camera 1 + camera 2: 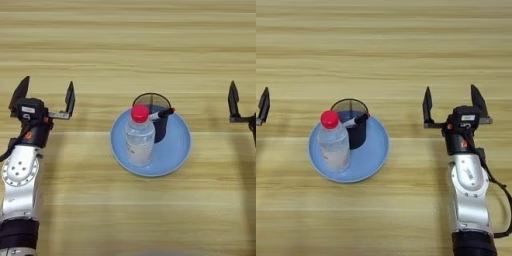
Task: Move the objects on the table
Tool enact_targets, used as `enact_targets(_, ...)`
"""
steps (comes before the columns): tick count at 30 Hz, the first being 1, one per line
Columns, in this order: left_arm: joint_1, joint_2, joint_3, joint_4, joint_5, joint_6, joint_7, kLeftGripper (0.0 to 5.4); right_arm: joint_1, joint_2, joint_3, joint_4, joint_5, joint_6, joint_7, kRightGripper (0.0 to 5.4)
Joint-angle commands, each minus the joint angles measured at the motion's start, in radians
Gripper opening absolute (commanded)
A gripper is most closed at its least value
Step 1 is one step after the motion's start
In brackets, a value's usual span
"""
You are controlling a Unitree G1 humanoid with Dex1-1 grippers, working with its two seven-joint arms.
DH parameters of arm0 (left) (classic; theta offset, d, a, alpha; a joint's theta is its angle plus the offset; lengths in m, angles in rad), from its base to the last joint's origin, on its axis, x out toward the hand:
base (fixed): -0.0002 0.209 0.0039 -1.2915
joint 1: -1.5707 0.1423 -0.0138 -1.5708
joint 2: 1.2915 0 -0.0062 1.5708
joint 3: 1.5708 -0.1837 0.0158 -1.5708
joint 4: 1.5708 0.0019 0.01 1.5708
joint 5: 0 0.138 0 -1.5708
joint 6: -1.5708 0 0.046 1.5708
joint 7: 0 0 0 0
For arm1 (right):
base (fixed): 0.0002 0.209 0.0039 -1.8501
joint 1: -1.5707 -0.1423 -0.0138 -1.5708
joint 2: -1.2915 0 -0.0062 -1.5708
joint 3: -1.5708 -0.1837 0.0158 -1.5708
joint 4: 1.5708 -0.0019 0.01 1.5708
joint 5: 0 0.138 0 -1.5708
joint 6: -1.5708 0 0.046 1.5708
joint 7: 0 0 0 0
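Note:
A small clear bottle (140, 141) with a red cap stands upright on a round light-blue plate (177, 150) at the table's middle. Just behind it on the same plate stands a dark translucent cup (156, 120) with a white-and-black marker (162, 113) leaning out over its right rim. My left gripper (45, 97) hovers open to the left of the plate, well apart from it. My right gripper (452, 103) is open to the right of the plate, also apart. Neither holds anything.
The light wooden table (125, 40) fills the view, its plank grain running left to right. My left forearm (20, 185) and right forearm (470, 195) reach in from the near edge on either side.

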Motion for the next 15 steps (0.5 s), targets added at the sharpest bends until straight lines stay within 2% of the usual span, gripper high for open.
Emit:
enact_targets(1,-0.026,0.011,-0.003,0.015,0.016,-0.016,0.006,5.39,-0.022,0.0,0.001,0.017,0.001,-0.016,0.001,5.4)
enact_targets(11,-0.035,0.019,-0.006,0.026,0.025,-0.036,0.007,5.39,-0.023,0.003,0.014,0.006,0.002,-0.019,0.011,5.4)
enact_targets(15,-0.04,0.017,-0.006,0.035,0.026,-0.041,0.006,5.39,-0.027,-0.014,0.02,-0.059,0.014,-0.002,0.032,5.4)
